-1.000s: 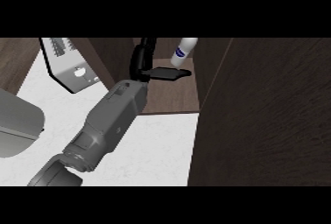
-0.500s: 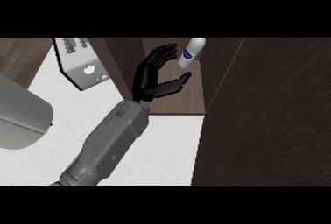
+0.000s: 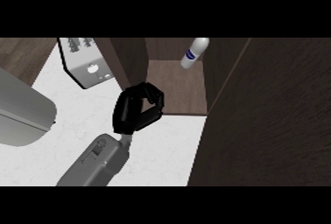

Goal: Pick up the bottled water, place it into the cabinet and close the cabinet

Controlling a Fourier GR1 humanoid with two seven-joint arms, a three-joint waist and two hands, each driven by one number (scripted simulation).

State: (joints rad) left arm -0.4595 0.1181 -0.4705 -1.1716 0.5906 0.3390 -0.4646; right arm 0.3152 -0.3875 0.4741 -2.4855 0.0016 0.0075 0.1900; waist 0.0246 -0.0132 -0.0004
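Note:
The bottled water (image 3: 194, 52), white with a blue label, stands on its own at the back of the cabinet shelf (image 3: 177, 87). My left hand (image 3: 135, 111) is at the shelf's front left corner, well short of the bottle, with its fingers curled in and nothing held. Its grey forearm (image 3: 93, 164) comes in from the lower left. The cabinet's dark wooden door (image 3: 271, 122) stands open and fills the right side of the view. My right hand does not show.
A grey-and-white appliance (image 3: 84, 65) with knobs stands on the white counter (image 3: 165, 148), left of the cabinet's side wall (image 3: 129, 59). A large grey rounded object (image 3: 19, 113) sits at the far left edge.
My left hand was open beside the bottle inside the cabinet. It has drawn back to the shelf's front edge and curled its fingers, while the bottle stays standing on the shelf.

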